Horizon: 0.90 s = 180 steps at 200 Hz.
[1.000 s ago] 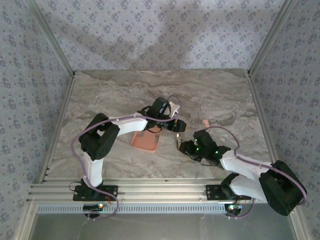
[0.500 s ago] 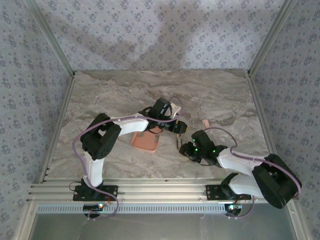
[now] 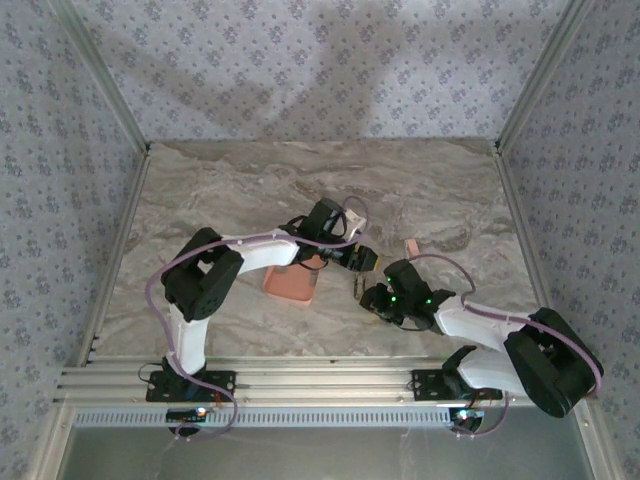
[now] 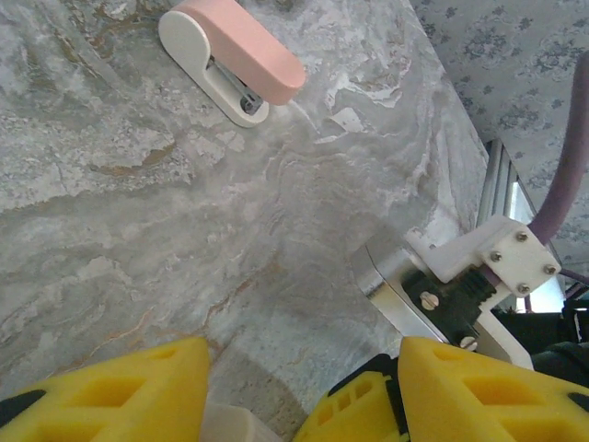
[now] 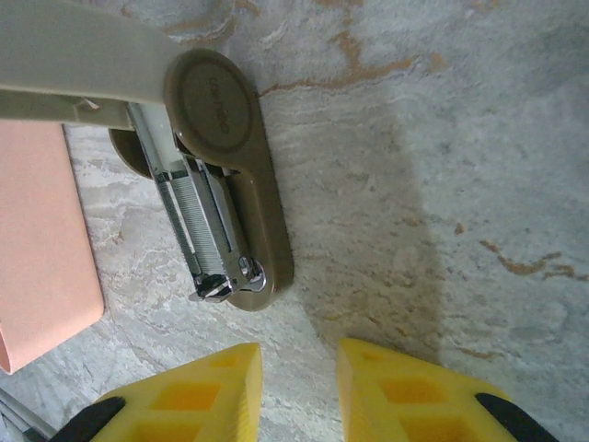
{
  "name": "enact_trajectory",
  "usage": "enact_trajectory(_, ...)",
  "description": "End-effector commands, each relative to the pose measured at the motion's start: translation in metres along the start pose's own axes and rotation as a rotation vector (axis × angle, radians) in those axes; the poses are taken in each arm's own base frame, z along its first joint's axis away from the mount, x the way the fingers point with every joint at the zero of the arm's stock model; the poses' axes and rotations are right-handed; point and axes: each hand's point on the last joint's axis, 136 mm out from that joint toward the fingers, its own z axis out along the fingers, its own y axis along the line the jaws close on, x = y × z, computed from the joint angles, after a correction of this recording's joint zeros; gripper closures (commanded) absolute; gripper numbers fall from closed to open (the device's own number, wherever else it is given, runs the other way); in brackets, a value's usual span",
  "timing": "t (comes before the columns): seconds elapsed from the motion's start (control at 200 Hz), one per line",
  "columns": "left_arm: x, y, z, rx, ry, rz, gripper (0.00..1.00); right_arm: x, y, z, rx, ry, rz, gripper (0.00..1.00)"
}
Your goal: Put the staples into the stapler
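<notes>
The pink and white mini stapler (image 4: 241, 51) (image 3: 410, 246) lies closed on the marble, beyond both grippers. An olive-tan stapler (image 5: 259, 207) (image 3: 357, 284) lies swung open beside the tray. A ribbed grey strip that looks like staples (image 5: 198, 216) sits in its metal channel. My right gripper (image 5: 296, 354) (image 3: 372, 293) hovers just short of its front end, slightly open and empty. My left gripper (image 4: 299, 359) (image 3: 360, 260) is wide open above the table. A pale beige piece (image 4: 230, 424) shows low between its fingers, against the left one.
The salmon-orange tray (image 5: 41, 230) (image 3: 290, 283) lies left of the open stapler, under the left arm. The right arm's wrist (image 4: 460, 285) is close to the left gripper. Metal rails (image 3: 120, 250) and patterned walls bound the marble table (image 3: 220, 190).
The left gripper has shifted a little right and nearer, toward the open stapler. The right arm edged left early on and has since held still.
</notes>
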Motion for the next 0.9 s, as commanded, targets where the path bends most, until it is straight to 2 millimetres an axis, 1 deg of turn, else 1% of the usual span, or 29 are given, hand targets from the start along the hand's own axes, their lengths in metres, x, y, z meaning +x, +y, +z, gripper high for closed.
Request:
enact_trajectory(0.0,-0.003,-0.034,-0.010,0.086,-0.004,0.072,0.44,-0.004,-0.004,-0.001,0.031,-0.007,-0.013,0.72)
enact_trajectory(0.16,0.001,-0.043,-0.011,0.104,0.001,0.092,0.44,-0.005,-0.005,-0.001,0.029,-0.005,-0.011,0.73)
enact_trajectory(0.33,0.007,-0.046,-0.013,0.120,0.013,0.098,0.45,-0.006,-0.006,-0.002,0.032,-0.008,-0.012,0.73)
enact_trajectory(0.735,0.031,-0.058,-0.012,0.152,0.082,0.127,0.48,-0.009,-0.009,-0.003,0.041,-0.010,-0.011,0.73)
enact_trajectory(0.895,0.030,-0.056,-0.016,0.128,0.070,0.133,0.47,-0.010,-0.008,-0.003,0.039,-0.009,-0.016,0.73)
